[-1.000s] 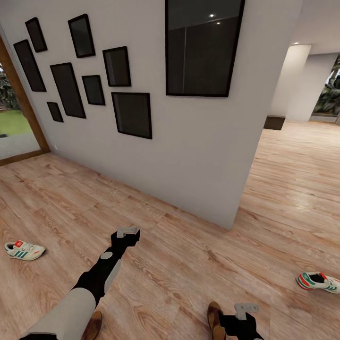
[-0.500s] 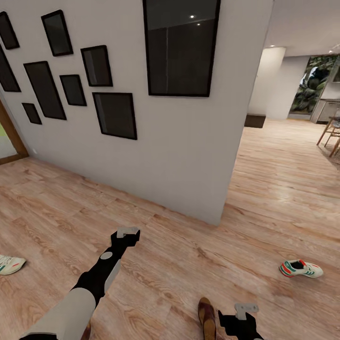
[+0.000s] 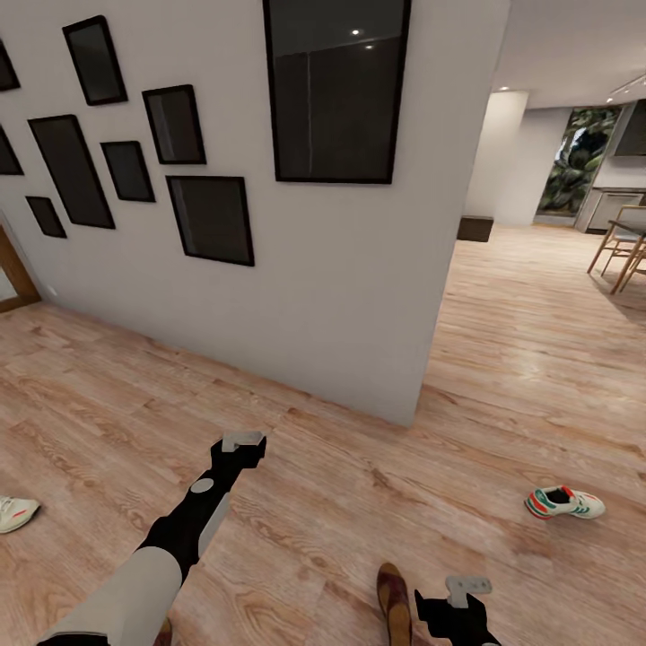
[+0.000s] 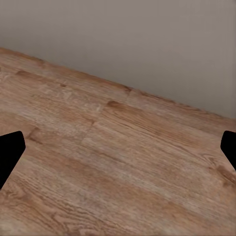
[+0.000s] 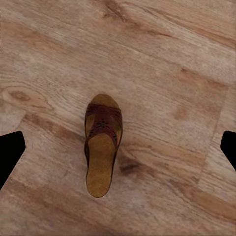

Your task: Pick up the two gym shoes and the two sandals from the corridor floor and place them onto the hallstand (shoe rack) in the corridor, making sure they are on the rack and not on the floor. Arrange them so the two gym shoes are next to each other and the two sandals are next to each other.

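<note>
Head view puts your left gripper over bare light brown wood-plank floor, jaws spread, holding nothing. Your right gripper hangs wide open above a brown open-toe sandal with a dark reddish strap, not touching it. One white lace-up sneaker with green stripes lies at your right, another at the left edge. You'll find no readable writing on either.

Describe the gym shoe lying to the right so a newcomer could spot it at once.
Start at the end of the grey picture wall, where the corridor floor opens out to the right. The gym shoe lies alone there, right of the brown sandal: white, green stripes, red-orange tongue and heel.
</note>
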Controlling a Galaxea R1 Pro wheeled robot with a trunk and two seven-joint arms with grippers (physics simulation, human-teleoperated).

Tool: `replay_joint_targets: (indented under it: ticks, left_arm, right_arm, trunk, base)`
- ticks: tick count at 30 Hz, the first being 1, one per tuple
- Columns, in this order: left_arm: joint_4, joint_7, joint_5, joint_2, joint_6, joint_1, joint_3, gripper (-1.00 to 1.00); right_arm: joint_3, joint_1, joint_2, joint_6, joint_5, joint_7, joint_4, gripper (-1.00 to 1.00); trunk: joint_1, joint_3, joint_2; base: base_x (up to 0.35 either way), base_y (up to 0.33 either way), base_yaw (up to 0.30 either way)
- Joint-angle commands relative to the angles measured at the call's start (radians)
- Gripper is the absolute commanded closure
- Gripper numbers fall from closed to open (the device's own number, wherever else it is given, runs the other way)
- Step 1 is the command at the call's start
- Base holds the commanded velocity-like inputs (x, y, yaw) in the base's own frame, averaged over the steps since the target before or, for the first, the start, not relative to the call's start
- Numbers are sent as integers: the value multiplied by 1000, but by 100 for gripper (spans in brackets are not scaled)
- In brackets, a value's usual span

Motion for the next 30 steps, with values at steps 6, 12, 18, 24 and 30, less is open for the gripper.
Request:
replay_joint_targets:
  ticks: [6, 12, 18, 24, 30]
  left_arm:
    - [1, -1, 0, 0, -3, -1, -1, -100]
    - [1, -1, 0, 0, -4, -1, -1, -100]
    - [0, 0, 0, 0, -3, -1, -1, -100]
    - [-1, 0, -2, 1, -3, -1, -1, -100]
    - [-1, 0, -2, 1, -3, -1, 0, -100]
  right_arm:
    - [0, 0, 0, 6, 0, -2, -2, -100]
    - [0, 1, 0, 6, 0, -2, -2, -100]
    - [0, 0, 0, 6, -1, -2, -2, -100]
    - [0, 0, 0, 6, -1, -2, -2, -100]
    - [0, 0, 0, 6, 0, -2, -2, -100]
  trunk:
    - [0, -1, 0]
    - [0, -1, 0]
    - [0, -1, 0]
    - [0, -1, 0]
    - [0, -1, 0]
  base:
    - [0, 25, -1]
    - [0, 3, -66]
    - [0, 0, -253]
    - [0, 0, -149]
    - [0, 0, -27]
